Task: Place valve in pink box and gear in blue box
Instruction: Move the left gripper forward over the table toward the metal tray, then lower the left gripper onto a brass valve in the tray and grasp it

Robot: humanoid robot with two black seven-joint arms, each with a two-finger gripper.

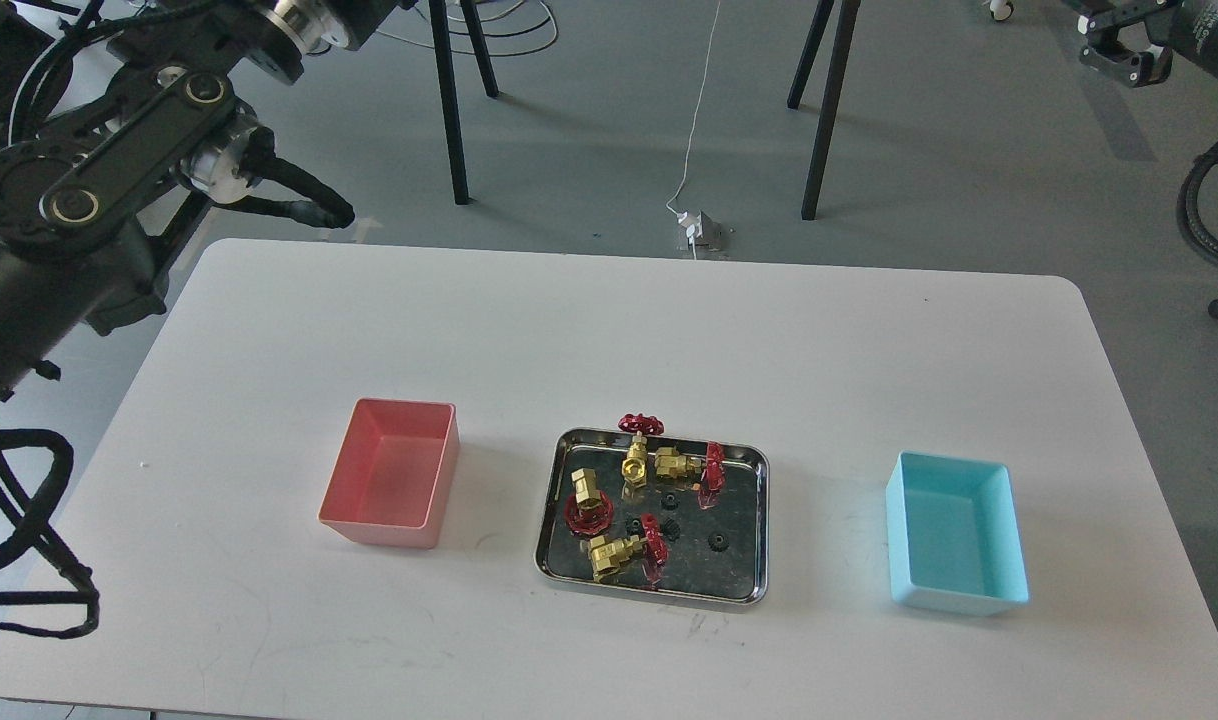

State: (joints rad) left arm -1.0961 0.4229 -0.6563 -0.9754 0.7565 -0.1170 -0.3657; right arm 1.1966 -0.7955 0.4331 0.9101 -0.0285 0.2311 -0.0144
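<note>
Tray (559, 470), table centre: four valves, nearest-left valve (585, 500); several gears, one gear (715, 541) lying apart. Pink box (389, 480) left, blue box (959, 540) right, both seen empty. First pick judged pending; a valve is best gripped across the brass body. Left gripper cut off above. Right gripper (1119, 55) small, partly cropped; finger spread cannot be told.
</note>
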